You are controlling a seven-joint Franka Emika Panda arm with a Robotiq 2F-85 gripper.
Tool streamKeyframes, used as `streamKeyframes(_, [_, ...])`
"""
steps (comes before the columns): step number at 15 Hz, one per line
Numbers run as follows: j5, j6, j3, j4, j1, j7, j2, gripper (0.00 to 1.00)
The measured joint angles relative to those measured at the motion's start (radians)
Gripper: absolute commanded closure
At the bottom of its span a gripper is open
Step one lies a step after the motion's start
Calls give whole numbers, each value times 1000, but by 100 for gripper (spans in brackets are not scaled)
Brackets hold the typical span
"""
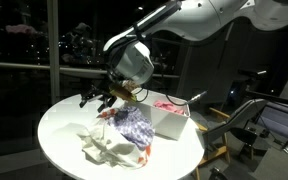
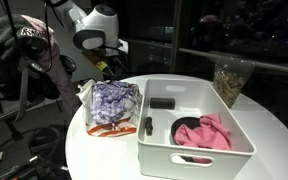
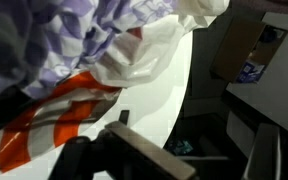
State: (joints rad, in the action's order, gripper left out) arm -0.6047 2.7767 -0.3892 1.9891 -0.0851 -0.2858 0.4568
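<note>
My gripper (image 1: 106, 97) hangs just above the far edge of a pile of cloth and plastic on a round white table (image 1: 64, 125). The pile has a purple-and-white patterned cloth (image 1: 134, 124) on top and a white plastic bag (image 1: 108, 146) below it. In another exterior view the gripper (image 2: 105, 70) is behind the patterned cloth (image 2: 112, 100). In the wrist view the patterned cloth (image 3: 74, 35), white plastic (image 3: 154, 55) and a red-striped piece (image 3: 44, 115) fill the upper left. The jaws (image 3: 199, 160) stand apart with nothing between them.
A white bin (image 2: 239, 135) stands beside the pile, holding a pink cloth (image 2: 204, 132) and a black item (image 2: 162, 103). A clear jar (image 2: 229, 80) stands behind it. The table edge (image 3: 184, 100) and the dark floor lie under the gripper. Chairs (image 1: 249, 120) stand nearby.
</note>
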Motion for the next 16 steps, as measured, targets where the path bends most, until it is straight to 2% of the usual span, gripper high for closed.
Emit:
streamKeyframes(5, [-34,23,-43,-23,29,-1,101,0])
streamKeyframes(10, [-69,61,-92,13,36,23,100,0])
streamKeyframes(13, [-72,88,-102,66,6,97,65,0])
streamKeyframes(16, [-46,153,-41,143,-74,240,-3,0])
